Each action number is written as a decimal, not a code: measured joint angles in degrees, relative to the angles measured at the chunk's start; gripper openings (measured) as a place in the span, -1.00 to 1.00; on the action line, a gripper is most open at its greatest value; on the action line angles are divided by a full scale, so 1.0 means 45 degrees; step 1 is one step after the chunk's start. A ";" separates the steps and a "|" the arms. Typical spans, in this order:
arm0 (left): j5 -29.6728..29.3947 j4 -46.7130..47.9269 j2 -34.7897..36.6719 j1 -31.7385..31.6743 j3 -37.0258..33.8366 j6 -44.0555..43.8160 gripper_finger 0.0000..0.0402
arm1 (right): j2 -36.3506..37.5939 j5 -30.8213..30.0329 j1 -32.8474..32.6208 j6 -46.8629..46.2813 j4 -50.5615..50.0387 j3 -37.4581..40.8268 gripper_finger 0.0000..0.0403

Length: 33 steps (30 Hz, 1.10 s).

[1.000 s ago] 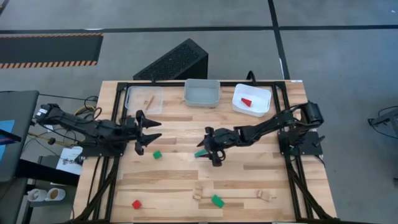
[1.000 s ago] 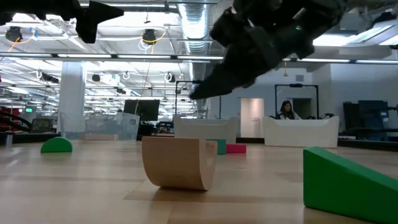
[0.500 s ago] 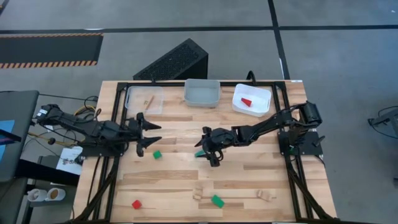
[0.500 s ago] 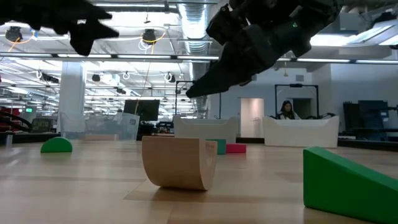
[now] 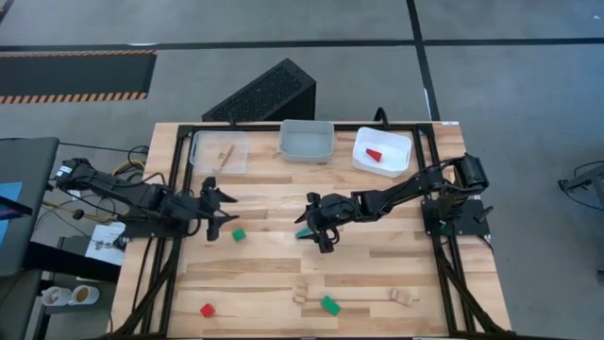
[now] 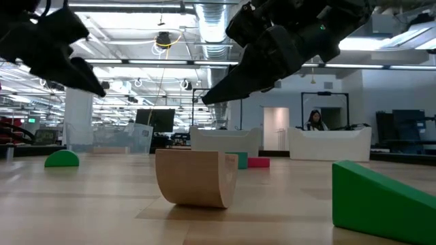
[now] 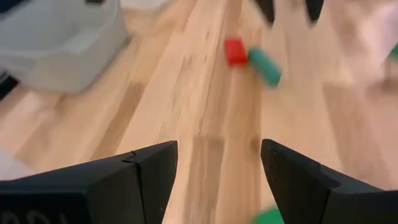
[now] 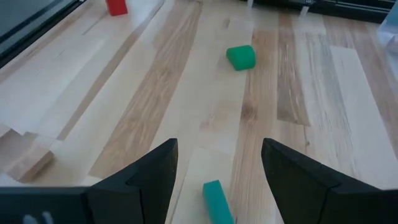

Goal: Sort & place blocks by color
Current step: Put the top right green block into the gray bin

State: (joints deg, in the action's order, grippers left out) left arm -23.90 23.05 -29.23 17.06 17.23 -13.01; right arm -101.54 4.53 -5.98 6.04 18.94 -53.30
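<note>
From above, the wooden bench (image 5: 283, 269) is carrying three trays along its far edge: a clear tray (image 5: 219, 150) holding a plain wood piece (image 5: 225, 154), an empty-looking middle tray (image 5: 307, 141), and a white tray (image 5: 382, 151) holding a red block (image 5: 375, 154). The left end effector (image 5: 223, 210) is sitting with its fingers spread apart, just beside a green block (image 5: 239, 234) and gripping nothing. The right end effector (image 5: 321, 223) is hanging near mid-bench with its fingers open, and a teal block (image 5: 304, 232) is lying just beside its tips. Near the front edge, a red cube (image 5: 207, 310), a green wedge (image 5: 329, 304) and plain wood pieces (image 5: 301, 294) are resting well apart from both arms. At bench level, a plain arch block (image 6: 194, 177) is standing in front, a green wedge (image 6: 381, 197) is filling the right corner, and a green half-round (image 6: 61, 159) is lying far left; both arms are hanging above the surface. Past the left wrist's open fingers (image 7: 143, 171), a red block (image 7: 234, 51) is touching a teal block (image 7: 265, 65). Past the right wrist's open fingers (image 8: 155, 168), the teal block (image 8: 216, 199) is lying between the tips, ungripped, with a green block (image 8: 240, 56) and a red block (image 8: 115, 6) farther off.
</note>
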 joint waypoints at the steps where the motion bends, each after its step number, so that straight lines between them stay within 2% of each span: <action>1: 0.0000 0.0356 0.0000 0.0000 0.0000 -0.0007 0.09 | 0.0000 0.0001 0.0000 0.0000 0.0004 0.0000 0.26; 10: -0.0003 0.2063 0.0005 0.0000 0.0000 -0.0022 0.09 | 0.0000 0.0020 0.0000 0.0000 -0.0041 0.0000 0.26; 21: -0.0213 0.2088 0.0000 -0.0005 0.0000 -0.0029 0.09 | 0.0000 0.0102 0.0049 -0.0005 -0.0218 0.0000 0.26; 25: 0.0000 0.2088 0.0000 -0.0005 0.0000 -0.0027 0.09 | 0.0000 0.0737 0.0020 -0.0158 -0.0779 0.0000 0.26; 33: -0.0090 0.2088 0.0000 -0.0005 0.0000 -0.0031 0.09 | -0.0123 0.0686 0.0134 -0.0140 -0.2004 0.0011 0.26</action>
State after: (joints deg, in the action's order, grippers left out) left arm -24.30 32.45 -29.23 17.04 17.23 -13.15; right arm -102.09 7.62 -5.38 5.42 9.92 -53.25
